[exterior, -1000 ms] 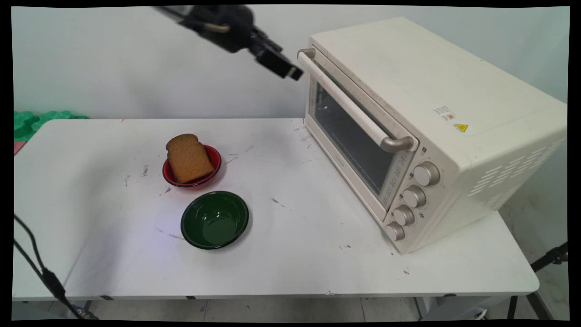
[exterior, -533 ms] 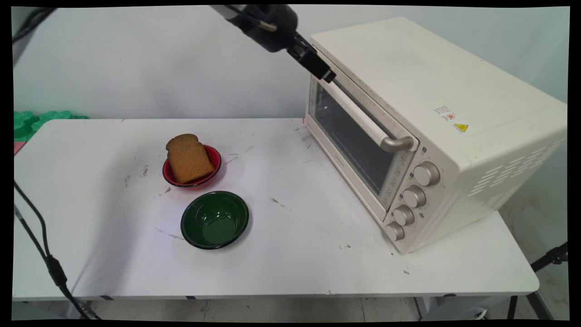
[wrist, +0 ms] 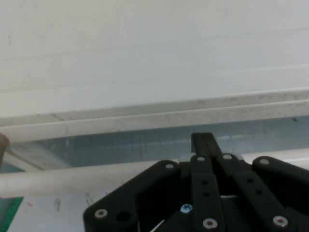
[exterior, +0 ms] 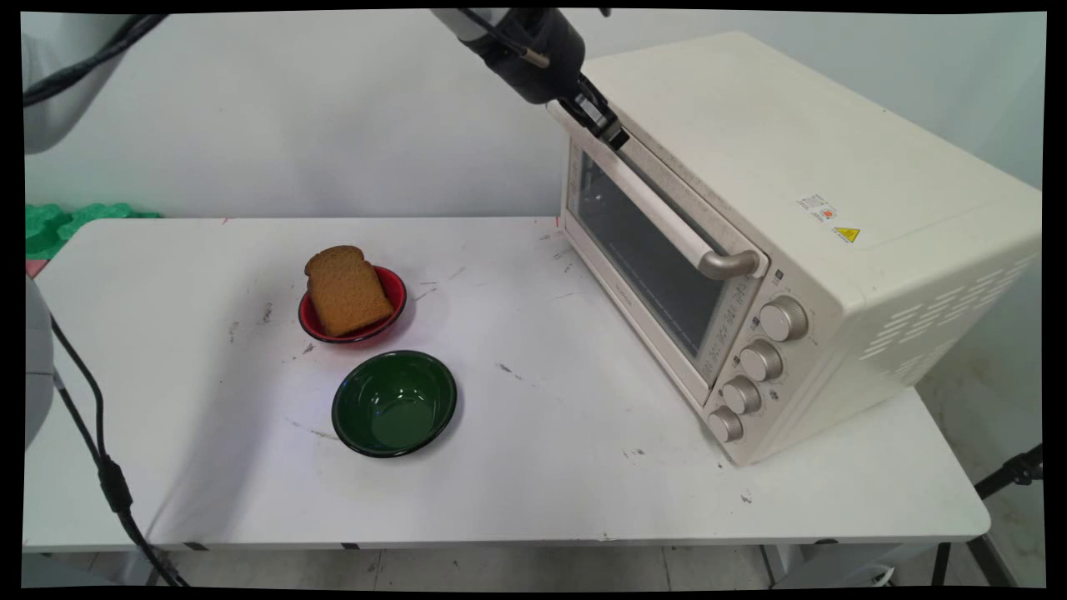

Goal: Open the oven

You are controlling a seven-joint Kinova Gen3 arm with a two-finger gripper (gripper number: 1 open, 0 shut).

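Cream oven (exterior: 800,208): sits at 3 o'clock on the white bench (exterior: 533,467), door shut, glass facing 9 o'clock.
Claw (exterior: 607,129): black, up at 12 o'clock, at the far end of the door handle (exterior: 658,204); fingers look drawn close together, tips over the bar; whether they truly pinch it, cannot tell.
Hand view: handle (wrist: 72,176) runs pale across just ahead of the linkage, door glass behind it.
Bread (exterior: 346,289): brown slice leaning in the red bowl (exterior: 392,292), 9 o'clock of the oven, well apart from the claw.
Green bowl (exterior: 394,402): empty, just beside the red one, toward 6 o'clock.
Judgement: a grip square across the bar, nearer mid-handle, would hold truer than this end.
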